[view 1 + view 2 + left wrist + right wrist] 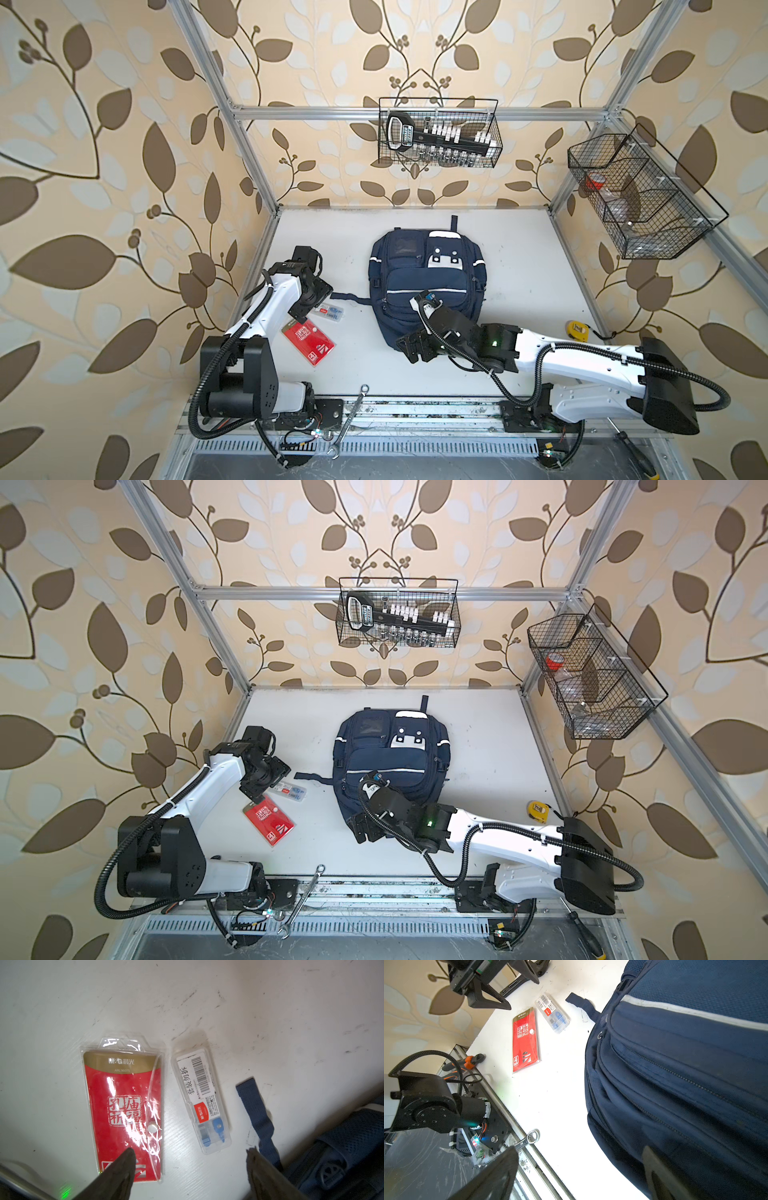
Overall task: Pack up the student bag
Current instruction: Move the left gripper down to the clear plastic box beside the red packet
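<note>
Hanging wide and empty, the left hand point(190, 1149) spans the red packet point(122, 1109) and clear case point(201, 1101), which lie just apart. The right hand point(579, 1149), equally wide, straddles the near-left corner of the student bag point(428, 282), which lies flat mid-worktop point(528, 266), with open room to its right.

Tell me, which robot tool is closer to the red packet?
Left. The left tool hovers open above the red packet's end; the right tool is open beside the student bag, farther away.
</note>
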You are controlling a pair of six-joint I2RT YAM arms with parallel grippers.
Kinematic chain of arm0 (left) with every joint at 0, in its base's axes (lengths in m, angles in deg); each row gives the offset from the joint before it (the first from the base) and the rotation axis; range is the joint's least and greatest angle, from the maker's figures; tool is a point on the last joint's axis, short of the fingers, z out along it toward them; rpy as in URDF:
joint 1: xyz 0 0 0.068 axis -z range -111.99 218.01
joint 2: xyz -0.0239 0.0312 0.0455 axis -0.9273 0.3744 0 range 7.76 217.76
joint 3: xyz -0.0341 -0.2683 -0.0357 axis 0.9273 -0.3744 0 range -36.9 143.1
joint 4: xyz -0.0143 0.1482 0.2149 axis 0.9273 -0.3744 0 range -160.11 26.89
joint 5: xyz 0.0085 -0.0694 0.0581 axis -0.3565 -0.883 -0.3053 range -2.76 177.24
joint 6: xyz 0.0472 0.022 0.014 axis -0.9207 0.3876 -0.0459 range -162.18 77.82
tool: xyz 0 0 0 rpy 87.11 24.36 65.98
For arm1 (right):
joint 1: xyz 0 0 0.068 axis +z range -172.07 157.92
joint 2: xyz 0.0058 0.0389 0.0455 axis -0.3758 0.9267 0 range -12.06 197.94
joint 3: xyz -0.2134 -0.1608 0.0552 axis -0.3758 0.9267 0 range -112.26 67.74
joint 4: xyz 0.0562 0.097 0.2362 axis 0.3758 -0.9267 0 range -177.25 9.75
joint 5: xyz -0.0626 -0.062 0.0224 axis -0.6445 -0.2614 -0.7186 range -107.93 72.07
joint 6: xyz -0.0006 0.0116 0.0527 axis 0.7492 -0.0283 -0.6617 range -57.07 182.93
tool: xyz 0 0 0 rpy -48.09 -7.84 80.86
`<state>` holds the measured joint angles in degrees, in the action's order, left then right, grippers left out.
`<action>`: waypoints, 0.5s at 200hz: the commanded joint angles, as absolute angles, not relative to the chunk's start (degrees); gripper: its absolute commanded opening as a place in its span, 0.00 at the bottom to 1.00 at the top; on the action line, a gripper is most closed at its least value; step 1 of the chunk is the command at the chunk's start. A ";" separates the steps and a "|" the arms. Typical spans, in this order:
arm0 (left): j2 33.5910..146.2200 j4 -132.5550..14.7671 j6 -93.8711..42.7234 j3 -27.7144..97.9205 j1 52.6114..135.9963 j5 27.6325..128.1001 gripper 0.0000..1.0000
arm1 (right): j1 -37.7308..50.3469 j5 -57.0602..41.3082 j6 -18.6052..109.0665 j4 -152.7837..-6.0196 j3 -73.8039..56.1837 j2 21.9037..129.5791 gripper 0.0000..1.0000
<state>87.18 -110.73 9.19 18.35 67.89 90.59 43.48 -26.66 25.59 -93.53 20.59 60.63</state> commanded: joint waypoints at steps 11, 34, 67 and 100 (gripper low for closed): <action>94.34 -109.61 10.20 21.59 67.14 87.47 0.79 | 43.65 -28.42 22.06 -97.10 22.04 61.07 0.99; 96.16 -108.56 12.13 20.54 67.14 85.93 0.79 | 43.56 -34.79 18.01 -102.99 18.91 62.04 0.99; 96.46 -108.47 10.61 20.92 66.56 85.57 0.82 | 43.30 -40.39 13.68 -101.51 18.96 60.18 0.99; 99.53 -107.99 9.69 21.37 65.47 84.48 0.81 | 43.19 -38.42 12.18 -98.49 18.58 57.98 0.99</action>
<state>97.39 -107.43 10.44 19.92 66.41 85.50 43.38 -36.85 15.12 -100.07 20.56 60.14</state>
